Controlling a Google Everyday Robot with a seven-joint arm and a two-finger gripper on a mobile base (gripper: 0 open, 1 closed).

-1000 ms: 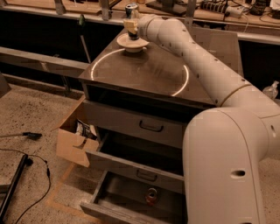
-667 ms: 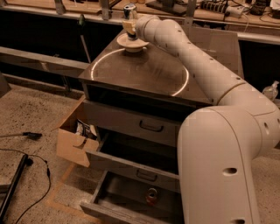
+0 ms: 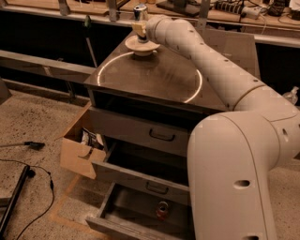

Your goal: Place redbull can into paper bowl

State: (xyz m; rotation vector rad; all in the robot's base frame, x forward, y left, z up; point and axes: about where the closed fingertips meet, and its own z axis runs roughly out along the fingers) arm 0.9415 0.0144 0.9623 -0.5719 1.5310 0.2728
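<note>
The redbull can (image 3: 139,11) stands upright at the far left corner of the cabinet top, and its silver top, upper body and bottom end show. My gripper (image 3: 138,30) is around the can's middle, directly above the paper bowl (image 3: 141,46). The white bowl rests on the cabinet top (image 3: 154,77). The can's bottom shows below the gripper, but I cannot tell whether it touches the bowl.
A bright ring of light lies on the cabinet top. Below it, two drawers (image 3: 140,180) are pulled open, and a short reddish can (image 3: 162,209) lies in the lowest one. A cardboard box (image 3: 78,152) sits at the left, and cables lie on the floor (image 3: 28,173). A workbench runs behind.
The gripper, can and bowl stay in the same place. The arm's elbow and lower body have shifted slightly to the left in the picture.
</note>
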